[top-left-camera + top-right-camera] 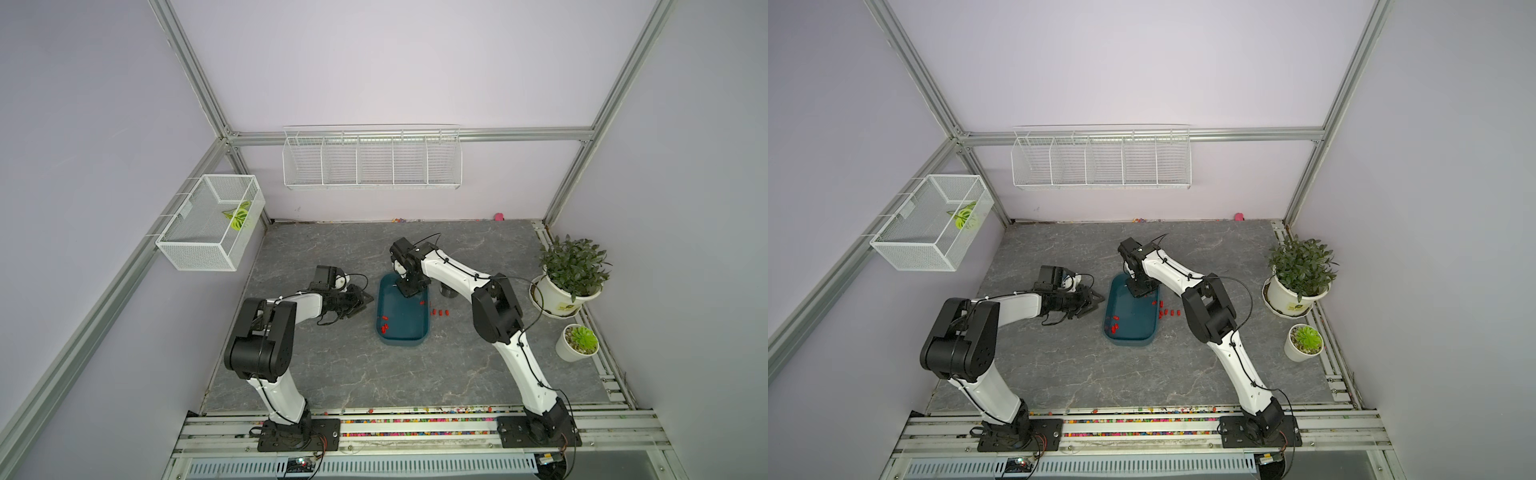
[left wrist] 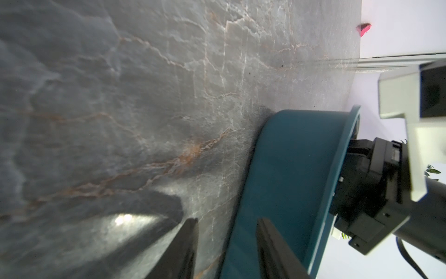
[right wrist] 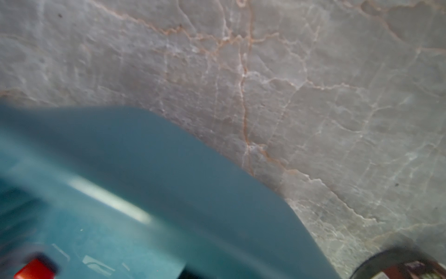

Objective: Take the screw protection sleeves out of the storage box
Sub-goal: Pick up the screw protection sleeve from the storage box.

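The right arm (image 1: 453,270) has its jaws down in the far end of the dark teal rectangular plastic storage box (image 1: 401,322); whether they are together I cannot tell. The tiny bright red cylindrical plastic screw protection sleeves (image 1: 384,328) cluster in the box's near corner, with a few by the opposite wall and four on the grey marbled tabletop (image 1: 332,374) just outside that wall. The left arm (image 1: 307,303) holds its jaws apart and empty beside the box. It would be best to pinch one sleeve squarely and gently, then lift it clear of the wall.
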Robot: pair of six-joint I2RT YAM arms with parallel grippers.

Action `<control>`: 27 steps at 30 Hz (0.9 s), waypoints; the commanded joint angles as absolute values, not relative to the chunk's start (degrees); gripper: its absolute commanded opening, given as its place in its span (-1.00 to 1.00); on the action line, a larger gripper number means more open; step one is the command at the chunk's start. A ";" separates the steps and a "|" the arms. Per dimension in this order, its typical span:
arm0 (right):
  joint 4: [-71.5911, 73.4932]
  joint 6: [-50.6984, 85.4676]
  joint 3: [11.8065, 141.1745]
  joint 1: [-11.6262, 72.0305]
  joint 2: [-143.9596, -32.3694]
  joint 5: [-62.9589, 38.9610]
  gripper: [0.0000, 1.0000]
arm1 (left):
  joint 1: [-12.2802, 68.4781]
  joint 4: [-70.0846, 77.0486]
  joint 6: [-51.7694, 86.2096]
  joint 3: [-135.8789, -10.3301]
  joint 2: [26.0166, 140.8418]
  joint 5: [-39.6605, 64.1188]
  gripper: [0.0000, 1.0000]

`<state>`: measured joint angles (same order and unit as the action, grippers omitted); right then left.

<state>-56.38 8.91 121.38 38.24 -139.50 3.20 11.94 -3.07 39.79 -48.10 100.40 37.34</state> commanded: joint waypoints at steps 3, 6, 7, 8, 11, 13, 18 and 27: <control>-58.27 8.33 122.52 38.63 -140.74 3.52 -0.75 | 11.77 -3.69 38.71 -49.08 100.71 37.35 -0.08; -58.27 8.21 122.44 38.76 -140.60 3.43 -0.79 | 11.69 -3.56 38.74 -49.03 100.70 37.35 -0.08; -58.22 8.18 122.51 38.75 -140.49 3.43 -0.79 | 11.76 -3.60 38.70 -49.02 100.64 37.31 -0.08; -58.14 8.21 122.39 38.82 -140.29 3.42 -0.80 | 11.74 -3.53 38.69 -48.99 100.66 37.35 -0.08; -57.39 8.19 121.36 38.95 -139.18 3.39 -0.82 | 11.75 -3.60 38.71 -48.99 100.68 37.38 -0.08; -55.98 8.26 119.64 38.88 -137.59 2.68 -0.82 | 11.73 -3.60 38.75 -48.98 100.72 37.39 -0.08; -53.06 8.93 115.99 38.78 -133.13 0.49 -0.83 | 11.69 -3.60 38.68 -48.96 100.71 37.46 -0.08; -50.85 9.66 110.09 38.34 -124.37 -1.49 -0.84 | 11.71 -3.49 38.69 -49.03 100.67 37.44 -0.08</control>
<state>-52.21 8.99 111.87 38.37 -129.29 -0.27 11.94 -3.09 39.79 -48.10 100.40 37.36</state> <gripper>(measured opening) 0.083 0.461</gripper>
